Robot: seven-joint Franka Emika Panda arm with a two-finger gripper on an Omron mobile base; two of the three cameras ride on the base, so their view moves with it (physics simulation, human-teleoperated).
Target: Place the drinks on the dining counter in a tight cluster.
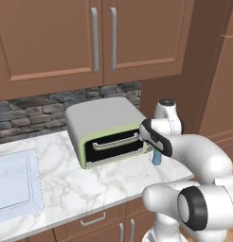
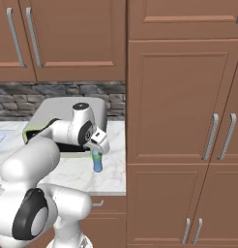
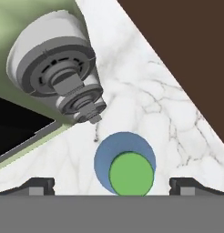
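A small pale-blue bottle (image 1: 157,159) with a green cap stands upright on the marble worktop (image 1: 90,182), just right of a toaster oven. My gripper (image 1: 155,150) hangs directly over it, pointing down. In the hand view the bottle (image 3: 125,163) sits centred between the two dark fingertips (image 3: 40,184), and the jaws stand wide apart with nothing touching them. From the right base view the gripper (image 2: 97,148) hovers just above the cap of the bottle (image 2: 97,163). The dining counter is out of view.
A grey and pale-green toaster oven (image 1: 106,128) with a dark front stands close on the bottle's left; its knob (image 3: 54,68) looms in the hand view. A sink (image 1: 14,182) lies at far left. Tall brown cabinets (image 2: 179,121) wall off the right.
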